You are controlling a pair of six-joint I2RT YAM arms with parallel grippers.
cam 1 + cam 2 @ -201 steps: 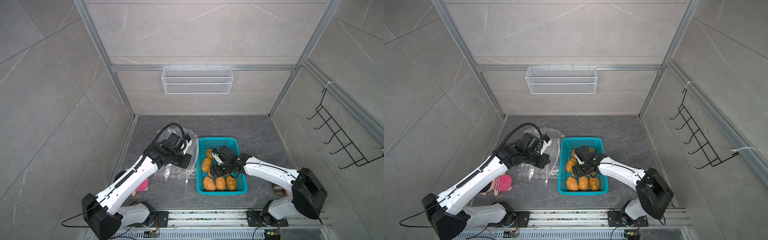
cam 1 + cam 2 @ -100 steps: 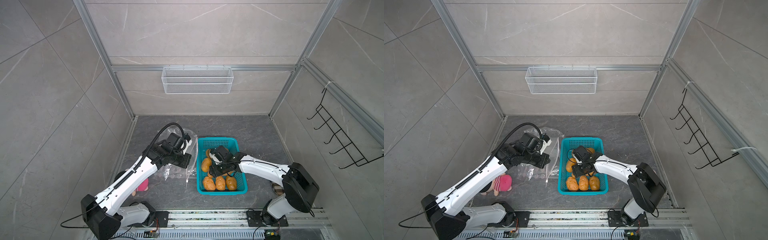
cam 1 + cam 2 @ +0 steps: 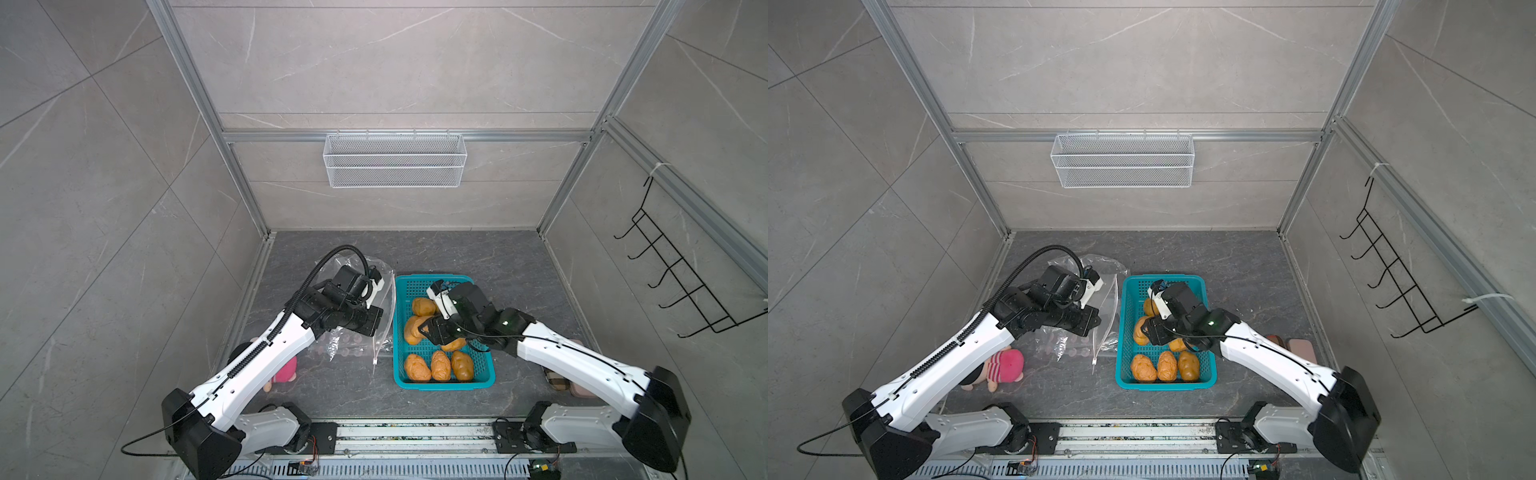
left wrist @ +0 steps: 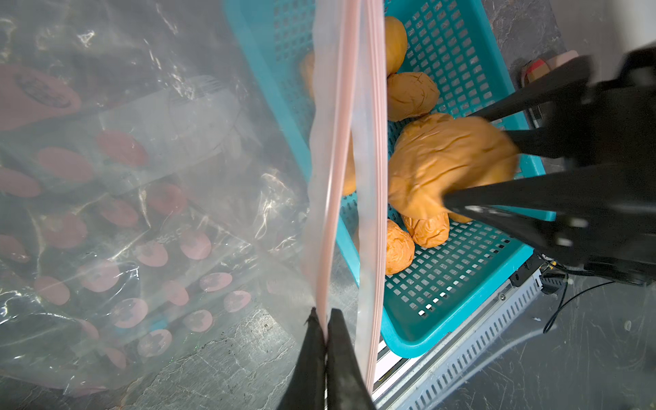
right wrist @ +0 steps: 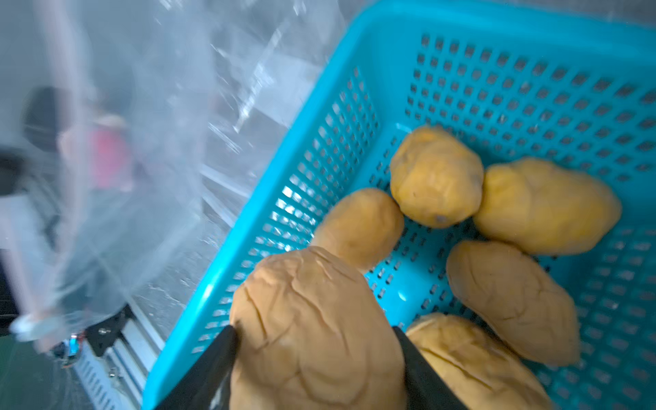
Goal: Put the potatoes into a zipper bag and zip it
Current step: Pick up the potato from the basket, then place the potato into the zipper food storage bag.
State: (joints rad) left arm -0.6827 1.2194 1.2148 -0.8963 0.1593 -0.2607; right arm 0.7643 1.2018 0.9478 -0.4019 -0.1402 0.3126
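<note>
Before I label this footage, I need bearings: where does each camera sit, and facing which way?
Top views: a stereo pair high on the robot's side, looking down and forward; left arm and right arm show whole.
Left wrist: behind the left gripper, shut on the zipper bag rim, facing the basket.
Right wrist: behind the right gripper, looking into the basket over its held potato.
Shared: all show basket and bag.
</note>
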